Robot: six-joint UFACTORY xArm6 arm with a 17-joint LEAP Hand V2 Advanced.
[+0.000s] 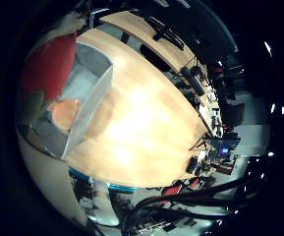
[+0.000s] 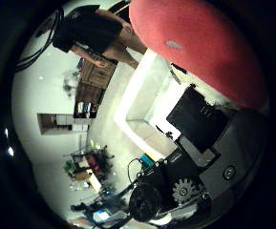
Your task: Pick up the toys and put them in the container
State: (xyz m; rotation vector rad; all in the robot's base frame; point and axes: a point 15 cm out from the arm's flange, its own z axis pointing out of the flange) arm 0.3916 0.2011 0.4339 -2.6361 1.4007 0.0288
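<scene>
A big round red toy (image 2: 199, 43) fills much of the thumb side view, right against the palm. My hand (image 2: 199, 162) shows black and geared parts beside it, its fingers curled round it. The toy hangs just above a grey open container (image 1: 95, 93) that stands on the wooden table (image 1: 141, 128). An orange toy (image 1: 64, 112) lies inside the container on its floor.
The table's long bare wooden top stretches away beside the container. Past its edge are a desk with a lit screen (image 1: 225, 145) and red chairs (image 1: 173, 189) on the floor. A second wooden table (image 1: 141, 29) stands behind.
</scene>
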